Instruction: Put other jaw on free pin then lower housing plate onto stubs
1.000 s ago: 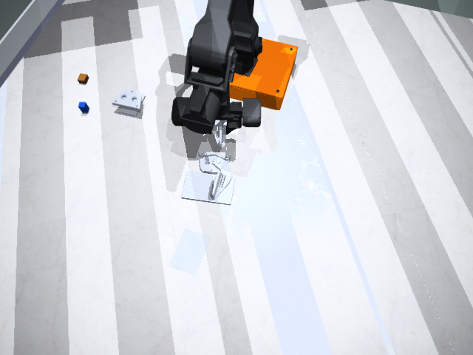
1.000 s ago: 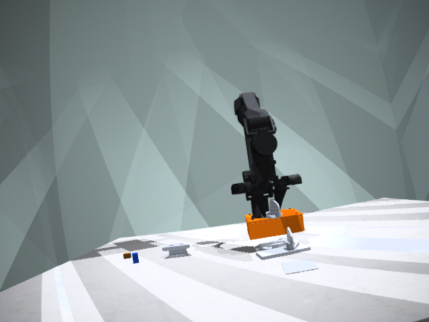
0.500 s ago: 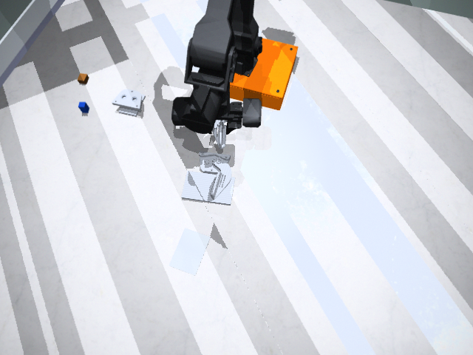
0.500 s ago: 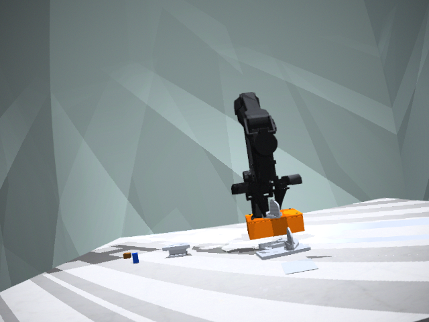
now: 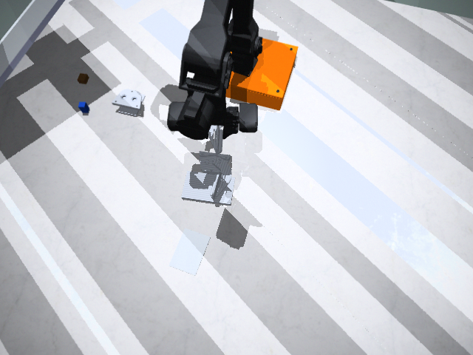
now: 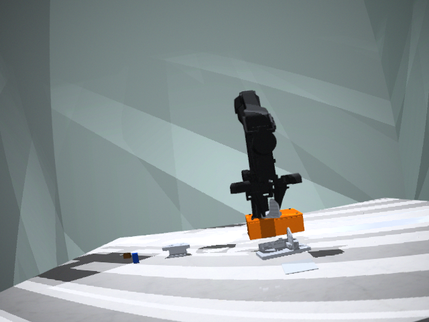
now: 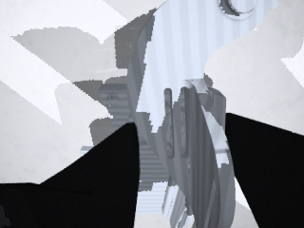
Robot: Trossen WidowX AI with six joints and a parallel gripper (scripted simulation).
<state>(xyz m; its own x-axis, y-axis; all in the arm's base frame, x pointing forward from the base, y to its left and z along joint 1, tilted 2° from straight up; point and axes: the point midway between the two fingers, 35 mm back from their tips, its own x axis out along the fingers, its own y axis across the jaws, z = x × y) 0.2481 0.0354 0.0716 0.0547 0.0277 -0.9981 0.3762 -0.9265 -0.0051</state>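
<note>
My gripper (image 6: 269,210) (image 7: 179,128) is shut on a grey jaw (image 5: 216,139) (image 6: 273,208) (image 7: 182,43), which stands upright between the fingers, its round hole at the top of the wrist view. The held jaw is above and behind the ridged base (image 5: 189,194) (image 6: 267,255) (image 7: 151,203), apart from it in the exterior view. The other jaw (image 5: 218,188) (image 6: 289,235) stands up on the base's right part. Shadow covers the base's back part, and I cannot make out the free pin. The housing plate (image 5: 129,98) (image 6: 177,246), pale with two round holes, is off to the left, away from the base.
An orange box (image 5: 275,70) (image 6: 291,223) stands behind the gripper. A blue block (image 5: 83,106) (image 6: 135,257) and a brown block (image 5: 83,78) (image 6: 127,255) are at the far left. A thin pale rectangle (image 5: 189,252) (image 6: 299,267) lies in front of the base.
</note>
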